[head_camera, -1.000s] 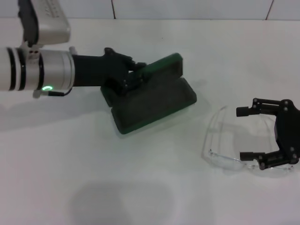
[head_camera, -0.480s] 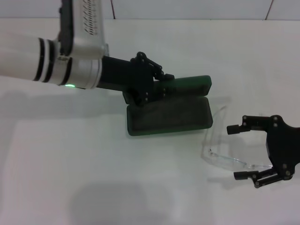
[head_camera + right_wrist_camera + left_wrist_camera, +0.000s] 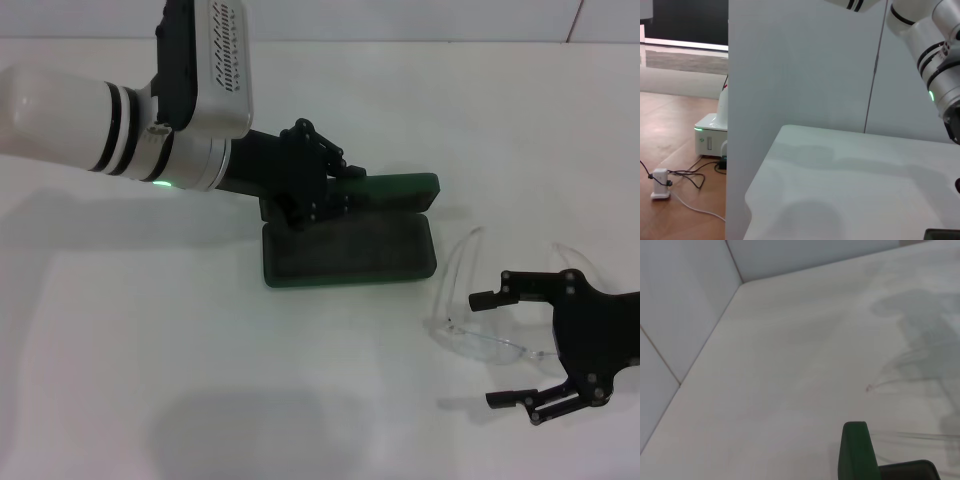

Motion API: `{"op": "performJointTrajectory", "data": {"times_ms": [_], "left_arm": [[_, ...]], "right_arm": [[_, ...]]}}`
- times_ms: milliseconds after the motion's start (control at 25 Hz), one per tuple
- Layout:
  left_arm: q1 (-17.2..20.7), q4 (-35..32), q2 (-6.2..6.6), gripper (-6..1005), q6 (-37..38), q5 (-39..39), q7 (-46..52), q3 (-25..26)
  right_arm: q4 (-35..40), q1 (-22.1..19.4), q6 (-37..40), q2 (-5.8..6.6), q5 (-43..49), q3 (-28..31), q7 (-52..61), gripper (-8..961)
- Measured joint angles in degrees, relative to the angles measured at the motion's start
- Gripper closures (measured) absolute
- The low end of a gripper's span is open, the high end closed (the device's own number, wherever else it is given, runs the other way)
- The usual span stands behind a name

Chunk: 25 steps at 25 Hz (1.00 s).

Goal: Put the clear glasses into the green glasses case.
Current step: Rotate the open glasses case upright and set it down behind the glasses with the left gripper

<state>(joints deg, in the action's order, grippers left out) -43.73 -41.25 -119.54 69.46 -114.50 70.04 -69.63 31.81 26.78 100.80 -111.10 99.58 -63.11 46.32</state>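
Your left tool point(image 3: 345, 180) clamped on the green glasses case point(image 3: 350, 245) lid, case open on desk point(image 3: 150, 350), your right tool point(image 3: 495, 345) spread wide over the clear glasses point(image 3: 480, 340).

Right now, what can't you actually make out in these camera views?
- Left gripper, head view: its own body covers where it meets the green glasses case lid.
- Clear glasses, head view: the right gripper hides one end.
- Left wrist view: case cut off by the edge.
- Right wrist view: shows neither glasses nor case.

Left end effector point(image 3: 335, 185) covers green glasses case point(image 3: 350, 250) lid edge; grip seemingly closed.
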Motion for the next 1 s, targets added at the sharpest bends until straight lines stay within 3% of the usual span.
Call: {"op": "performJointTrajectory", "data": {"times_ms": [1000], "left_arm": [[-0.29, -1.58, -0.01, 754, 0.14, 0.85, -1.83, -0.45]], "right_arm": [[0.01, -0.35, 0.18, -0.14, -0.07, 0.31, -0.01, 84]]}}
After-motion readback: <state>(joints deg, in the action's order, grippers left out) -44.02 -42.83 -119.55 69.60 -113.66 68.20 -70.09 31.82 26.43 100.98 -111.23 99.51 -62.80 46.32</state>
